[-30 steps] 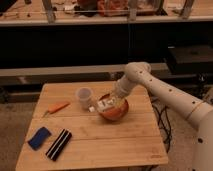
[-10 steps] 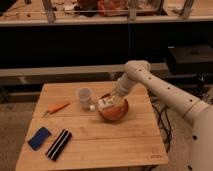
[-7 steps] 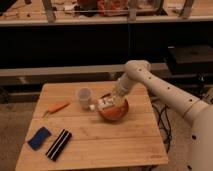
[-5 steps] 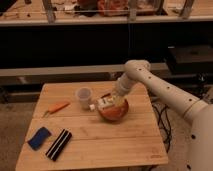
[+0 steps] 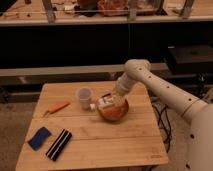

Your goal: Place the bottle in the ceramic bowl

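Note:
The ceramic bowl (image 5: pixel 114 112) is orange-red and sits on the wooden table (image 5: pixel 100 145), right of centre. The bottle (image 5: pixel 103 103) is pale with a white cap pointing left. It lies tilted over the bowl's left rim. My gripper (image 5: pixel 111 100) reaches down from the white arm at the upper right and is shut on the bottle's body, just above the bowl. The bowl's far inner side is hidden behind the gripper.
A translucent white cup (image 5: pixel 84 95) stands just left of the bowl, close to the bottle cap. An orange tool (image 5: pixel 57 107) lies further left. A blue sponge (image 5: pixel 39 137) and a black striped block (image 5: pixel 58 144) sit at the front left corner.

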